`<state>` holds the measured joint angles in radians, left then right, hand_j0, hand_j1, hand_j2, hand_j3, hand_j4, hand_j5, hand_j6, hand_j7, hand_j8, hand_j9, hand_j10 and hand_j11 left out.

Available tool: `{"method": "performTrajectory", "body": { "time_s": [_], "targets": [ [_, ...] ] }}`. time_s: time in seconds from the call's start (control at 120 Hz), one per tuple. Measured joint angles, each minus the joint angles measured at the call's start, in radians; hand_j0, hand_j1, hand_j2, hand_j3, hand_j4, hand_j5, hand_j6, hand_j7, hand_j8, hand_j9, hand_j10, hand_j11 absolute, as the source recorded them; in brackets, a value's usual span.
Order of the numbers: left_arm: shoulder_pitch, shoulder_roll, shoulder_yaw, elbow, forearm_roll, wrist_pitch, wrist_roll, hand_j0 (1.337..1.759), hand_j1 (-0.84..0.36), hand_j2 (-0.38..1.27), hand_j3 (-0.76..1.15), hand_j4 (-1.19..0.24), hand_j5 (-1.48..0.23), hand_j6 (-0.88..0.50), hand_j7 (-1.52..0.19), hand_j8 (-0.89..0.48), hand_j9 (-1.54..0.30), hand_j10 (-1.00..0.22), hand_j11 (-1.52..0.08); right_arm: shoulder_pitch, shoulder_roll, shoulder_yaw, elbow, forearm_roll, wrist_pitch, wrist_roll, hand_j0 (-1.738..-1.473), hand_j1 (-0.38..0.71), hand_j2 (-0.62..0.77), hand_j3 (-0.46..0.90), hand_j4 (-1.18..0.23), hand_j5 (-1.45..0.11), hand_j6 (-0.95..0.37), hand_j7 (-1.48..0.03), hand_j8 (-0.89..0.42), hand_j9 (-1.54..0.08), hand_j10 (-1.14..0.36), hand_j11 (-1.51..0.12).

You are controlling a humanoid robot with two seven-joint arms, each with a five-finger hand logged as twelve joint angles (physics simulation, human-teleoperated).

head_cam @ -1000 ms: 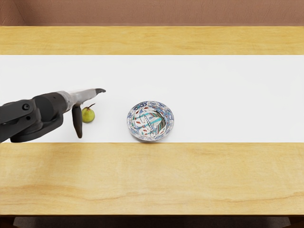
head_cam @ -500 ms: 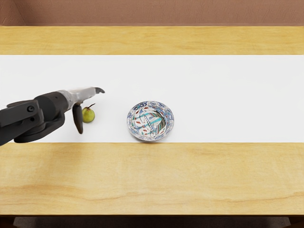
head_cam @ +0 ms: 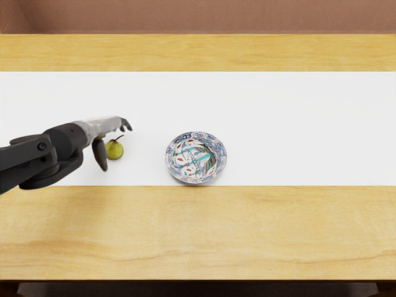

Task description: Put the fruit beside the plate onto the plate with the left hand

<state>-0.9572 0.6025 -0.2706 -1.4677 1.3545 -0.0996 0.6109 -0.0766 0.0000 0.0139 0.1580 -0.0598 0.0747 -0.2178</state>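
The pear [head_cam: 114, 149] is observed resting on the white runner [head_cam: 278, 124], well left of the patterned plate [head_cam: 170, 158] and clear of its rim. The left hand [head_cam: 104, 133] is positioned at the pear and is not yet closed: the thumb [head_cam: 99, 154] hangs just beside the fruit's left flank, and the fingers [head_cam: 124, 123] are arched past its far side, near the stem. Nothing is gripped. The step in hand is judged to be the grasp. The fingers should be lowered around the far side before closure, so that the round fruit is pinched through its middle rather than nudged away. A clear lift is advised before the plate rim is crossed.
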Motion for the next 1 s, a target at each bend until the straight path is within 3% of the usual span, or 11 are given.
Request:
{"method": "performTrajectory", "body": {
  "time_s": [0.425, 0.7, 1.0],
  "targets": [
    [0.029, -0.002, 0.004, 0.000, 0.032, 0.035, 0.000, 1.658, -0.11, 0.08, 0.00, -0.39, -0.50, -0.39, -0.50, -0.39, -0.50, -0.38, -0.50, 0.000, 0.000, 0.000, 0.000, 0.000, -0.001, 0.000, -1.658, -0.35, 0.00, 0.00, 0.00, 0.00, 0.00, 0.00, 0.00, 0.00, 0.00, 0.00],
    [0.027, -0.001, 0.025, 0.000, 0.037, 0.038, 0.000, 1.658, -0.26, 0.11, 0.00, -0.54, -0.65, -0.49, -0.67, -0.52, -0.67, -0.53, -0.67, 0.000, 0.000, 0.000, 0.000, 0.000, -0.001, 0.000, -1.658, -0.35, 0.00, 0.00, 0.00, 0.00, 0.00, 0.00, 0.00, 0.00, 0.00, 0.00],
    [0.028, -0.001, 0.032, 0.000, 0.035, 0.039, 0.000, 1.654, -0.29, 0.31, 0.00, -0.68, -0.83, -0.50, -0.86, -0.54, -0.87, -0.66, -0.87, 0.000, 0.000, 0.000, 0.000, 0.000, -0.001, 0.000, -1.658, -0.35, 0.00, 0.00, 0.00, 0.00, 0.00, 0.00, 0.00, 0.00, 0.00, 0.00]
  ]
}}
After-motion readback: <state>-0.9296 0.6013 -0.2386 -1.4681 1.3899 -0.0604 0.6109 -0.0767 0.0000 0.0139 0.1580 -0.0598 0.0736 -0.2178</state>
